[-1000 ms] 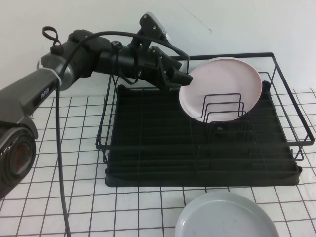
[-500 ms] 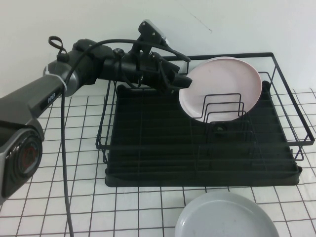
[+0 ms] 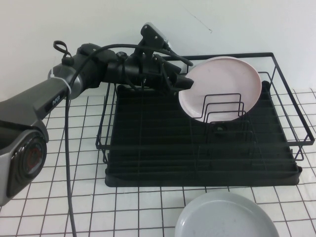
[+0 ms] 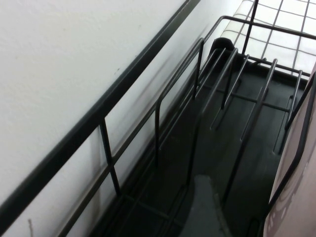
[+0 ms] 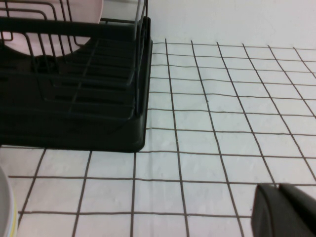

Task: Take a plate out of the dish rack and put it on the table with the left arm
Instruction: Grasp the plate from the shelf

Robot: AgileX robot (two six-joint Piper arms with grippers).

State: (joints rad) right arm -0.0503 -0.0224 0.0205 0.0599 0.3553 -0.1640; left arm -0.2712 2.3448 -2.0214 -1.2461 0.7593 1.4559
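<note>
Pink plate [image 3: 224, 85] is seen upright in the wire slots at the back of the dish rack [image 3: 163, 148], on the gridded bench [image 3: 74, 163]. Left gripper [image 3: 185, 83] is positioned at the plate's rim on the arm side; jaws are open. Grey-blue plate [image 3: 224, 217] lies in front of the rack. Right gripper [image 5: 286, 210] is caught only by the right wrist view, beside the rack; jaws are shut.

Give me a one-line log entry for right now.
phase: reach | left pincer: at pink plate rim, jaws open | plate: upright in dish rack | right pincer: low over table, parked
</note>
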